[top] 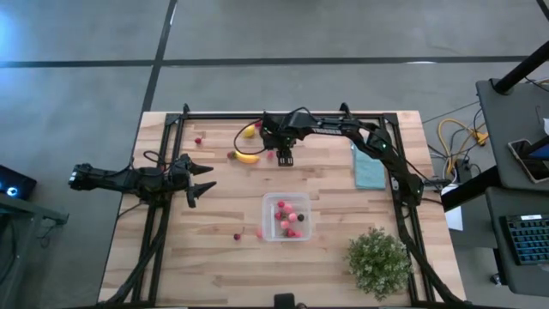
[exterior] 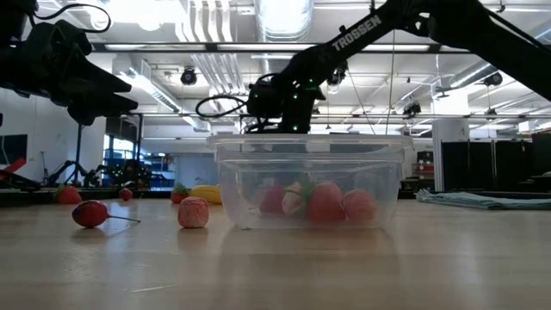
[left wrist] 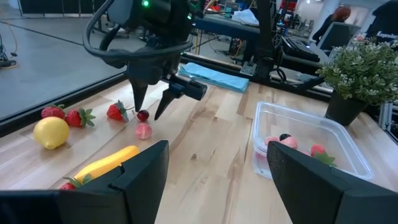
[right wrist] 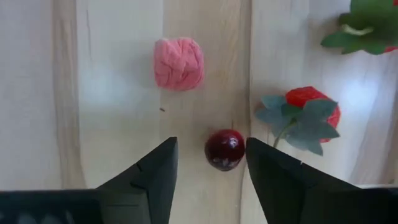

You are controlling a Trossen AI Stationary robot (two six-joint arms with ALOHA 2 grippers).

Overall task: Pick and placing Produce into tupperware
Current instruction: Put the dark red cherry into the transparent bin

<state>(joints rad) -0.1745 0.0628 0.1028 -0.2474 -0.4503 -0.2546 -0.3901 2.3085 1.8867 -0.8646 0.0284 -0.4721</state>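
Observation:
My right gripper (right wrist: 211,149) points down over the far middle of the table, open, with one finger on each side of a dark red cherry (right wrist: 224,149) that lies on the wood. A pink raspberry (right wrist: 179,63) and a leafy strawberry (right wrist: 308,112) lie close by. The yellow banana (top: 247,157) and lemon (top: 249,131) lie just left of the gripper (top: 285,159). The clear tupperware (top: 268,199) stands at mid-table with several red and pink pieces inside. My left gripper (top: 202,180) hangs open at the left side, holding nothing.
A folded teal cloth (top: 369,167) lies at the right and a potted green plant (top: 377,262) stands at the near right. Two small red fruits (top: 238,236) lie left of the tupperware, another (top: 198,140) at the far left. Bare wood spreads along the near side.

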